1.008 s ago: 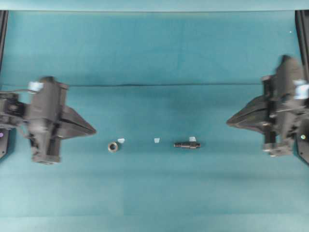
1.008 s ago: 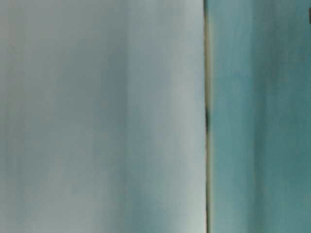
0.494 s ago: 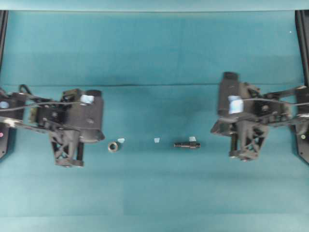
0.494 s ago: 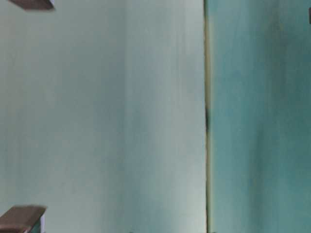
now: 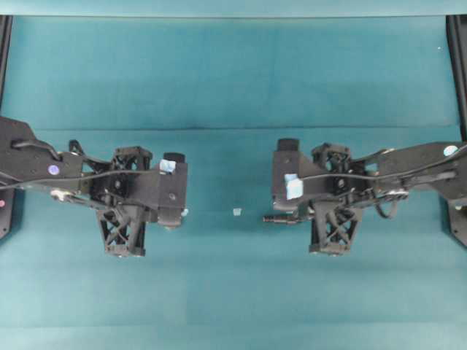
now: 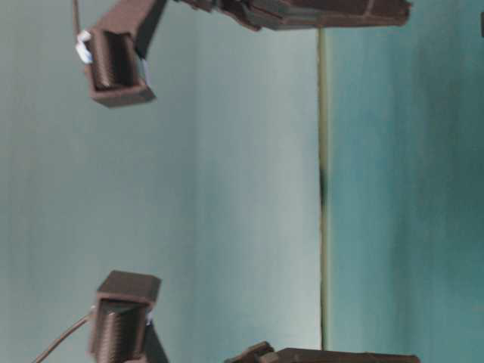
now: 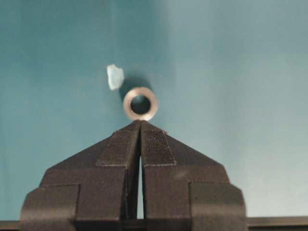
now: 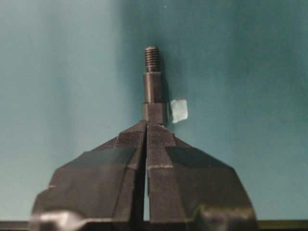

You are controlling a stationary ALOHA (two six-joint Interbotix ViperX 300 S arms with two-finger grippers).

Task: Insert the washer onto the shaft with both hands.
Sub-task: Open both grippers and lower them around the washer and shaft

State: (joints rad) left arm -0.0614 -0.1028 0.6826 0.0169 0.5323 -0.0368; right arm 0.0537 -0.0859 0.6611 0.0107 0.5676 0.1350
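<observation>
Left gripper (image 7: pixel 140 126) hangs clenched, tips just short of the washer (image 7: pixel 140 103); right gripper (image 8: pixel 147 127), clenched, covers the shaft's (image 8: pixel 153 86) end.

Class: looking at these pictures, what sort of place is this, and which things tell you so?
Probably a robotics lab bench: a plain teal table, a left claw and right claw, and only a washer and shaft.

Grey washer (image 7: pixel 140 103) flat on table; dark stepped shaft (image 8: pixel 153 84) lying flat.
</observation>
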